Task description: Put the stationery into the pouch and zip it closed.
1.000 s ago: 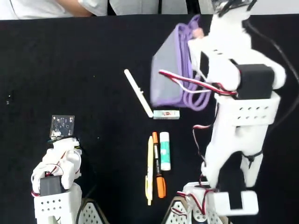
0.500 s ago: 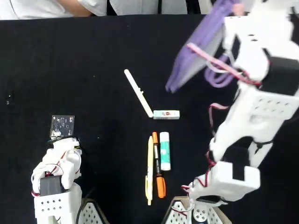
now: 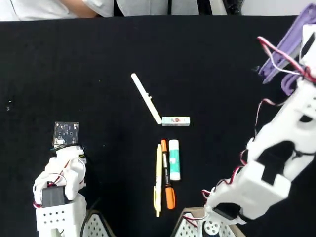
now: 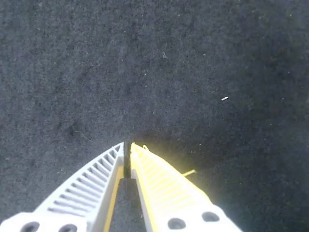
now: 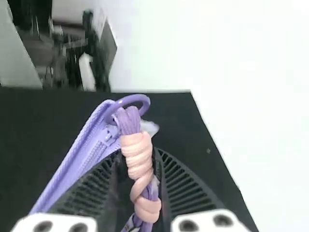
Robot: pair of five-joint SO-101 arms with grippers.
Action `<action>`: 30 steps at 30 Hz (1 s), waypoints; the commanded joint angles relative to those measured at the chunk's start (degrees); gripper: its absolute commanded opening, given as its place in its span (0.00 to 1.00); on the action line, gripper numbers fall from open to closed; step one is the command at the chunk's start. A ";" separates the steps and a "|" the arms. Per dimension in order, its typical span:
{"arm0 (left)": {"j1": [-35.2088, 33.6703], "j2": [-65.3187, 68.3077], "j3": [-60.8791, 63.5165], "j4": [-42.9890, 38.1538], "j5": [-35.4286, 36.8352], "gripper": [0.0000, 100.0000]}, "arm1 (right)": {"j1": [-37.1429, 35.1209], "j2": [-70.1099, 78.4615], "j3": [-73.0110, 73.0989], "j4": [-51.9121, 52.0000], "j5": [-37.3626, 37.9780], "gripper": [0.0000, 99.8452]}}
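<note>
Pouch [image 5: 82, 147] gripped by its pull cord [image 5: 137, 154] between right jaws; left jaws closed, empty. Pens [image 3: 168, 185], glue stick [image 3: 174, 159], eraser [image 3: 176, 121] well apart from both, unpacked; zipping pending.

The left gripper [image 4: 127, 146] hangs over the black, finely grained table [image 4: 145, 63]. Its two fingers taper to a point where their tips meet, with only a thin dark seam between them. One finger [image 4: 89, 181] is white and ribbed, the other [image 4: 161, 179] yellow and ribbed. A thin pale thread [image 4: 189, 171] sticks out beside the yellow finger. A small white speck [image 4: 224, 98] lies on the table farther off.
</note>
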 commanded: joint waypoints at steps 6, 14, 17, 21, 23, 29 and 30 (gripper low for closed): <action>-0.40 -0.09 1.36 0.09 0.35 0.03 | -2.29 14.37 -2.24 0.26 1.85 0.01; -0.48 -0.09 1.36 0.09 0.35 0.03 | -16.18 16.66 -2.68 8.18 1.49 0.01; -0.48 -0.09 1.36 0.09 0.35 0.03 | -21.71 16.66 -2.77 11.34 -2.20 0.01; -0.48 -0.09 1.36 0.09 0.35 0.03 | -28.04 17.01 -1.71 14.95 -4.75 0.01; -0.48 -0.09 1.36 0.09 0.35 0.03 | -30.33 16.57 1.36 15.03 -5.36 0.01; -0.48 -0.09 1.36 0.09 0.35 0.03 | -36.75 12.97 14.46 14.95 -5.45 0.01; -0.48 -0.09 1.36 0.09 0.35 0.03 | -37.45 11.82 16.75 14.95 -5.45 0.01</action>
